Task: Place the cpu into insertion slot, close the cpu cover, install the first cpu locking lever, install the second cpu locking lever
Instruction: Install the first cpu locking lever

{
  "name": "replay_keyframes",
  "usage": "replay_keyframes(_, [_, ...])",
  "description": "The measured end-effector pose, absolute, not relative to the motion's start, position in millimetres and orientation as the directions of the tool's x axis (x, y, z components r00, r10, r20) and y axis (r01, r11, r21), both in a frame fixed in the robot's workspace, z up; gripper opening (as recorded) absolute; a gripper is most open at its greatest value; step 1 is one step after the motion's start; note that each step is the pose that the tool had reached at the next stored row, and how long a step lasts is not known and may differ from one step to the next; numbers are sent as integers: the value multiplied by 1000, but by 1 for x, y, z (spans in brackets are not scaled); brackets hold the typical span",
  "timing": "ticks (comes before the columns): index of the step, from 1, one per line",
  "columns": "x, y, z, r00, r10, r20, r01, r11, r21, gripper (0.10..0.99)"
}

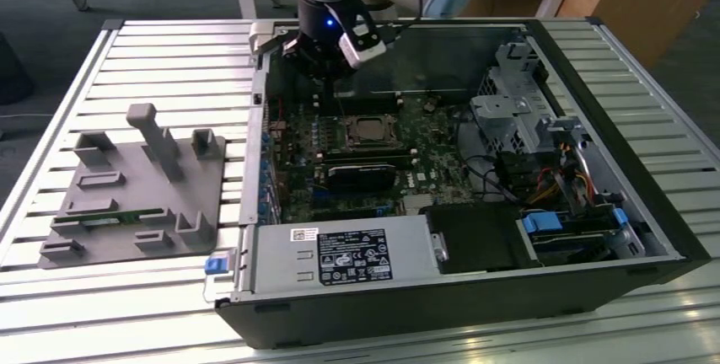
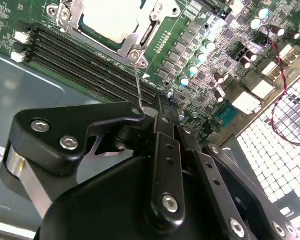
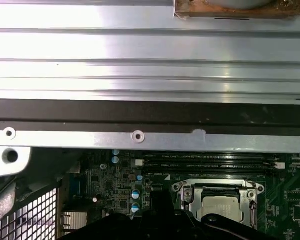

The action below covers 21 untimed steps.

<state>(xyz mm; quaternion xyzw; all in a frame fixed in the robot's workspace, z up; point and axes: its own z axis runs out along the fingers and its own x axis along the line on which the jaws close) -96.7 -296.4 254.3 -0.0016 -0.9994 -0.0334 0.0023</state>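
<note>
the end effector hangs over the green motherboard inside the open computer case. the case sits on the slatted metal counter. its black fingers are pressed together and pinch the tip of a thin wire locking lever. the lever runs from the fingertips to a corner of the insertion slot. the cpu lies flat in that slot, with the silver cpu cover down around it. the cpu is near the end effector, just past the long black memory slots. a grey holder rests on the counter beside the case.
</note>
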Motion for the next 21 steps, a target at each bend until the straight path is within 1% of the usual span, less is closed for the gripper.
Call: replay_keyframes(21, [-62,-295,254,-1000,3,5,3,998,67,106])
